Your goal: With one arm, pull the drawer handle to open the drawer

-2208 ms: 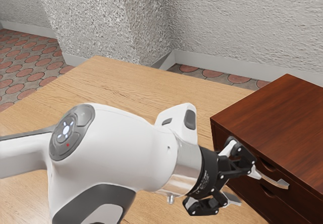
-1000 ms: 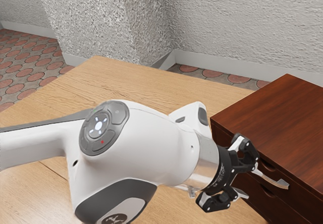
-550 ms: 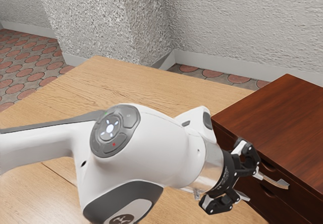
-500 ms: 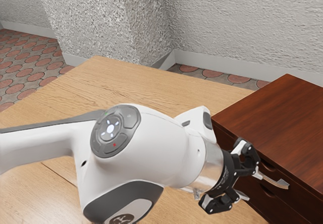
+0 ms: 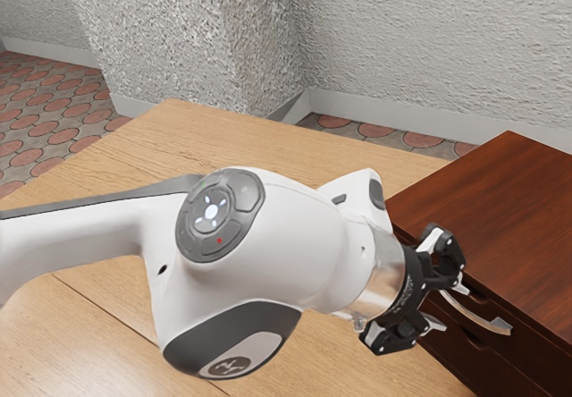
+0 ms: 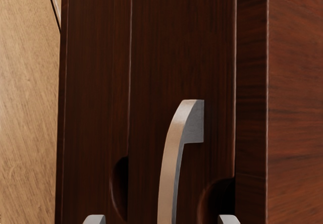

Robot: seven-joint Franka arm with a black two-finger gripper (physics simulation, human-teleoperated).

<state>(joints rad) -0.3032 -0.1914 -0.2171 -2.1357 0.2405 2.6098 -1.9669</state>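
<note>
Drawer handle of curved grey metal (image 6: 174,163) stood in the gap between the black two-finger tool's (image 5: 445,306) pale fingertips (image 6: 94,219). The tool was released, its fingers spread to either side of the bar and touching neither face of it. In the exterior view the handle (image 5: 483,318) ran off from the tool toward four o'clock, fixed to the dark reddish-brown wooden drawer front (image 6: 151,57). That front looked flush with the cabinet face, so the drawer was judged not yet opened.

The bar looked stiff and smooth; it would not give, but metal pads might slide along it under a hard pull. The straight middle span, clear of the bent end, seemed the best place to clench. Two shallow round recesses (image 6: 118,183) in the wood behind the bar left room for a fingertip to pass. The drawer itself was probably moderately heavy and would want a steady, straight pull rather than a jerk.

One fingertip sat near the edge of the dark reddish-brown wooden cabinet (image 5: 500,200), where its top slab met the face; any sideways drift could catch there. Away from the cabinet, toward nine and ten o'clock in the exterior view, the light wooden worktop (image 5: 223,147) lay bare, giving the drawer open room to travel, though the white arm's bulk occupied much of that side.
</note>
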